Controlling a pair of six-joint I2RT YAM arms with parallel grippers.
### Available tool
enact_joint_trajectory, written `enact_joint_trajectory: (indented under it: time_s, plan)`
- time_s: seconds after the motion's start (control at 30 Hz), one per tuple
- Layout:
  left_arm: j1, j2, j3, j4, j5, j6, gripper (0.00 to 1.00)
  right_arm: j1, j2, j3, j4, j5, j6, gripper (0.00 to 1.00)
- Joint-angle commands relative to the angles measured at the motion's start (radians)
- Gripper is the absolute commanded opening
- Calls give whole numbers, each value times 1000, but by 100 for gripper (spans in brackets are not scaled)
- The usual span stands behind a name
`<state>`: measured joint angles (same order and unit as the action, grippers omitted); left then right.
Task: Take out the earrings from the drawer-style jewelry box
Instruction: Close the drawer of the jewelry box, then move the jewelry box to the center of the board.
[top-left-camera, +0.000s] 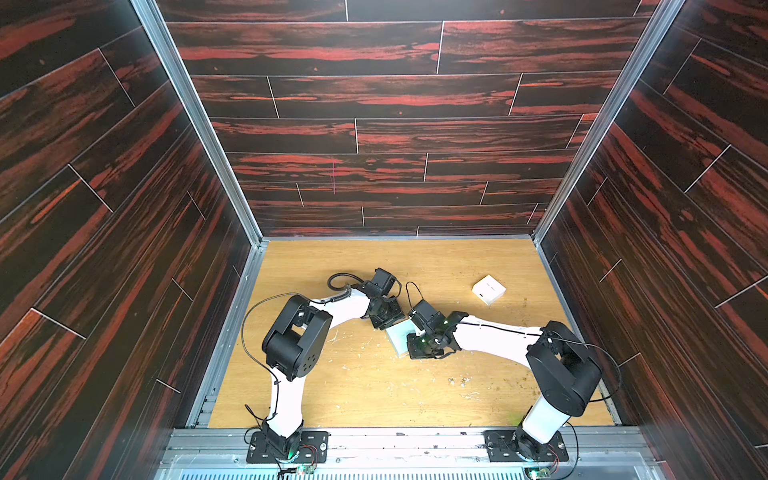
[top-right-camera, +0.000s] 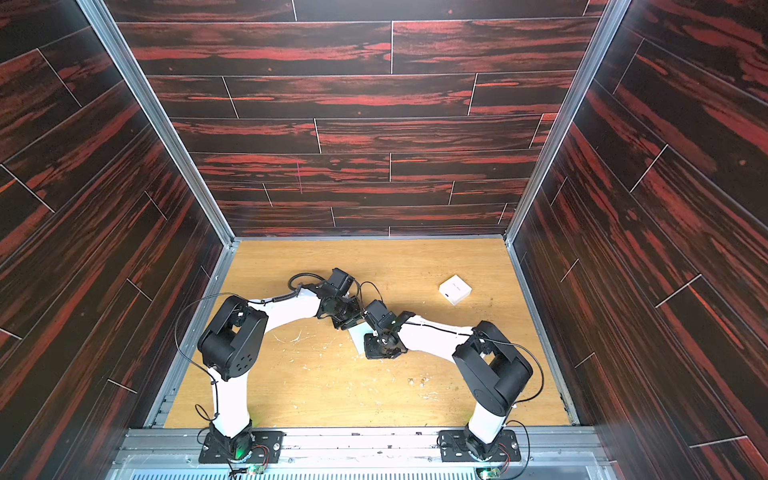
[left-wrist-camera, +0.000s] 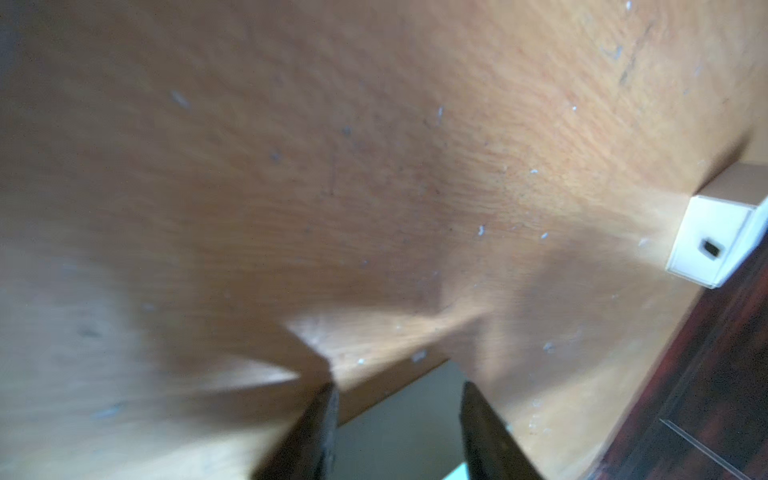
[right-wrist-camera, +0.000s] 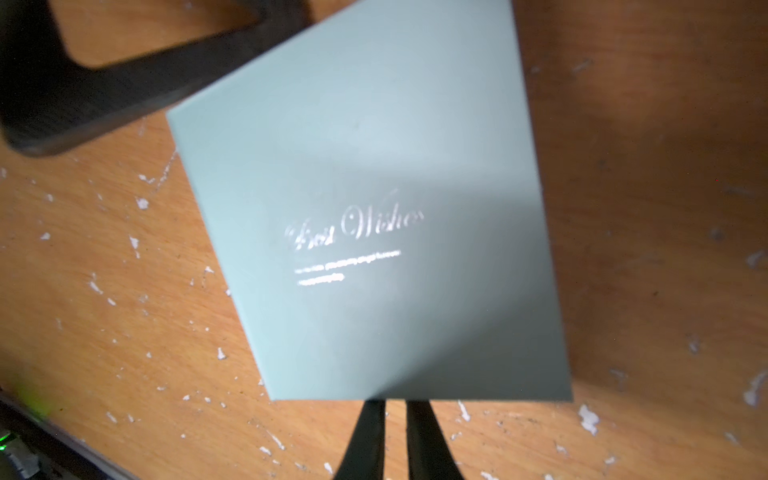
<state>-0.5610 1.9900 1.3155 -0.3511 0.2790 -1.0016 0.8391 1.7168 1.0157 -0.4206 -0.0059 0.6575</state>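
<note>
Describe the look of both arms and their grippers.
The left arm and right arm have glossy white tube links joined by bulky black motor housings, on black bolted base plates. Thin black cables loop alongside. The left gripper and right gripper end in slim, dark, tapered fingers.

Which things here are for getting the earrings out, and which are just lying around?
For the job: blue box, pinched by the right gripper; earrings, out on the table; left gripper, open.
Just lying about: white box; pale flecks.
</note>
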Motion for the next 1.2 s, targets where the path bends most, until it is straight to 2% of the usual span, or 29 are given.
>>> enact_joint_trajectory:
  time_s: [0.0, 0.07, 0.27, 0.53, 1.17]
  plan:
    - [12, -105, 28, -144, -142, 10, 61, -6, 11, 22, -13, -13, 4, 14]
    - [16, -157, 6, -153, -164, -11, 64, -9, 4, 24, -23, -18, 1, 14]
    - [16, -331, -147, -96, -149, -95, 64, -26, 36, 56, -31, -13, -12, 14]
    - [15, -505, -339, -59, -142, -145, 63, -59, 142, 207, -42, -11, -48, 14]
    - [14, -674, -523, 34, -107, -180, 62, -142, 443, 644, -151, -31, -73, 14]
